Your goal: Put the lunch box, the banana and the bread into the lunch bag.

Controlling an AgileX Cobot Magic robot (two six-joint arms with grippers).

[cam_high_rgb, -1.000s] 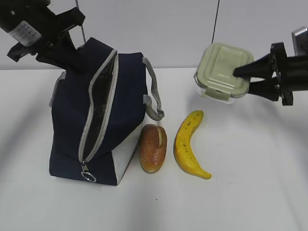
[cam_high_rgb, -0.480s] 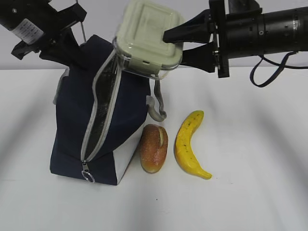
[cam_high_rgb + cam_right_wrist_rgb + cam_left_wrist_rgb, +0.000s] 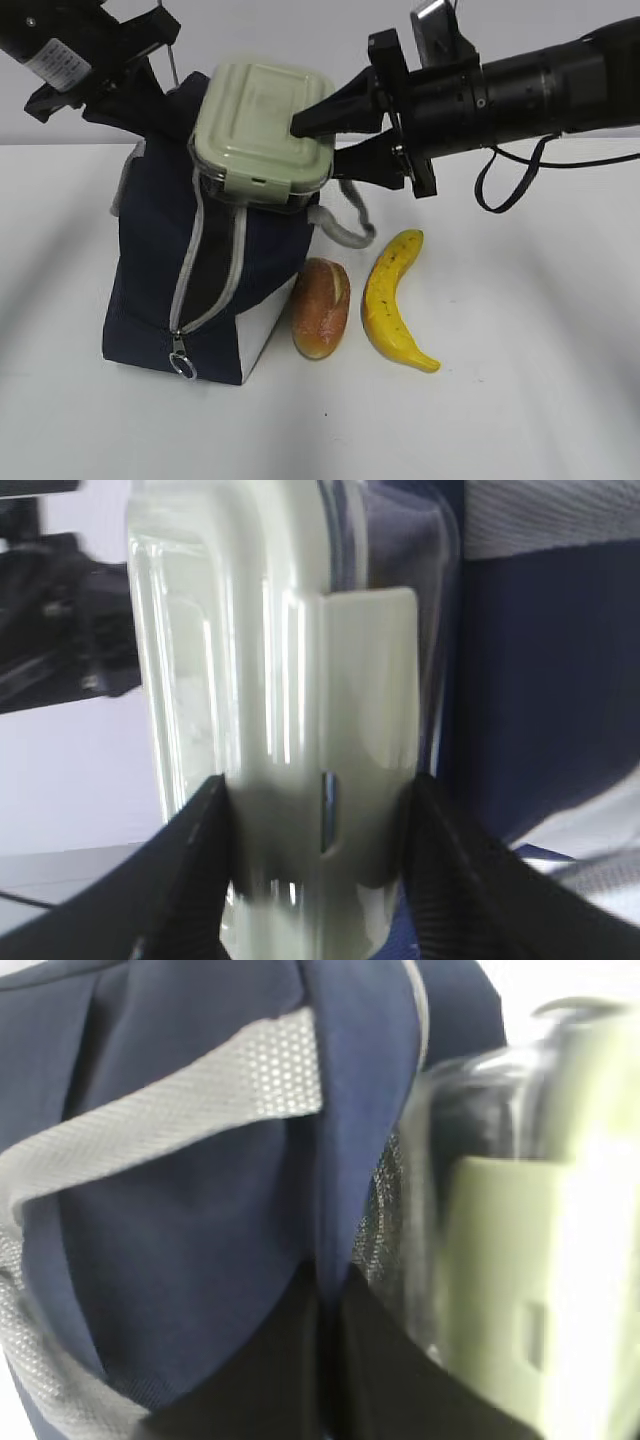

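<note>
The navy lunch bag (image 3: 150, 270) stands at the left, its top zipper open. My left gripper (image 3: 150, 115) is shut on the bag's top edge (image 3: 350, 1140) and holds it up. My right gripper (image 3: 320, 135) is shut on the sage-green lunch box (image 3: 262, 125), which sits over the bag's opening, partly between the zipper edges. The lunch box also shows in the left wrist view (image 3: 530, 1260) and between the right gripper's fingers in the right wrist view (image 3: 300, 730). The bread (image 3: 320, 306) lies beside the bag. The banana (image 3: 393, 300) lies right of the bread.
The bag's grey strap handle (image 3: 345, 225) hangs over the right side under the right arm. The zipper's ring pull (image 3: 181, 362) is at the bag's lower front. White table (image 3: 540, 380) extends to the right and front.
My right gripper has carried the lunch box left from the right side and down onto the bag's opening. The left gripper keeps its hold on the bag edge.
</note>
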